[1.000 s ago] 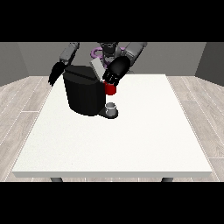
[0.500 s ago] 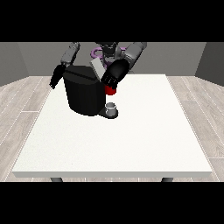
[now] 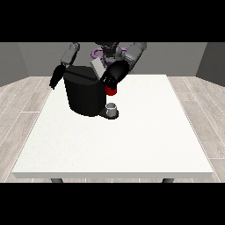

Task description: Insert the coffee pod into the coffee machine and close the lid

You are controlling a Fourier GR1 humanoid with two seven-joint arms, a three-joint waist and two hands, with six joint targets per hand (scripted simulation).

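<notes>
I see the black boxy coffee machine (image 3: 85, 94) in the upper left part of the large white table (image 3: 132, 140). The hand at the view's right (image 3: 113, 74) is at its top right corner, just above a red thing at the machine (image 3: 111, 90); I cannot tell its fingers. The hand at the view's left (image 3: 56, 77) hangs beside the machine, fingers pointing down and relaxed. A small grey cup (image 3: 112, 108) stands on the machine's base.

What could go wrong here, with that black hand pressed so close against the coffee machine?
The hand at the view's right is tight against the coffee machine, so it might nudge it across the white table. It could also brush the red thing at the machine or the grey thing below.
</notes>
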